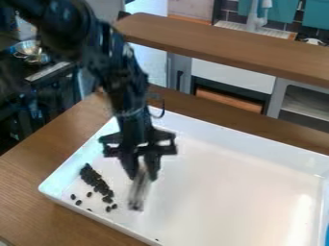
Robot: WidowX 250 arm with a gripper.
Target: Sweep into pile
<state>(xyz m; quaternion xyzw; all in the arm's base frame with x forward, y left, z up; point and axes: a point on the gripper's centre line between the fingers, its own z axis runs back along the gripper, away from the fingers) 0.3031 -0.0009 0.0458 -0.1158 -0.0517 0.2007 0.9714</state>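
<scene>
No readable text, labels, brands, numbers or signs on anything here

One tray (pixel 225 192), one tool (pixel 137 194), many pieces (pixel 95 179)

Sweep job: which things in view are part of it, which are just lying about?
Part of the job:
- dark pieces, some bunched, some scattered
- white tray holding them
- grey tool in the gripper

Just lying about:
- metal bowl, upper left
- pale cloth, hanging at the top
- blue thing, right edge
</scene>
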